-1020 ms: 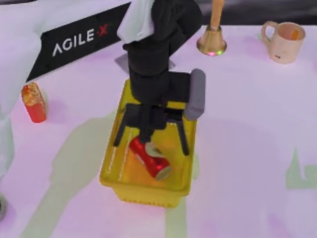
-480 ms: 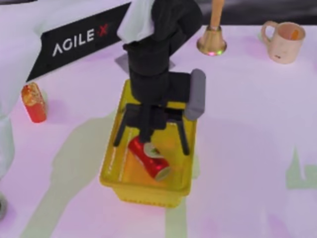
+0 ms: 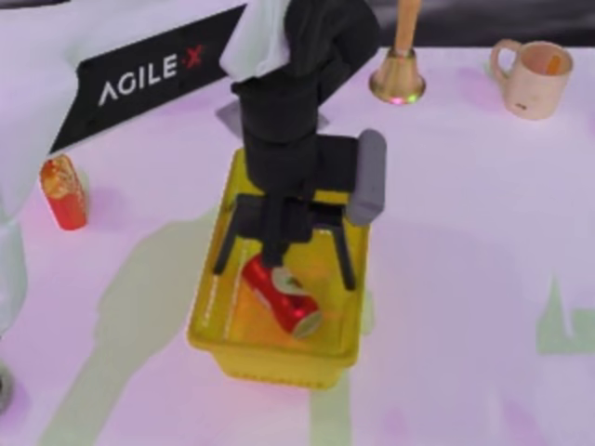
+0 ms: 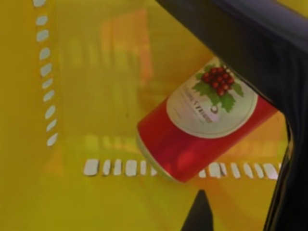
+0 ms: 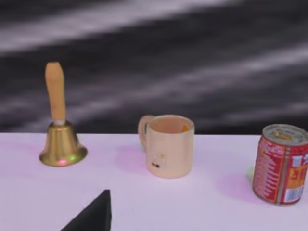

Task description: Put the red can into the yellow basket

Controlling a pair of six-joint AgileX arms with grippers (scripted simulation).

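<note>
Here the red can is seen lying on its side inside the yellow basket, label up. The left tool is held just above it, fingers spread and clear of the can. The right tool is barely glimpsed; its state cannot be told.

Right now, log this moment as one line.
left gripper: over yellow basket, open | red can: lying inside basket, released | right arm: parked, out of top view
</note>
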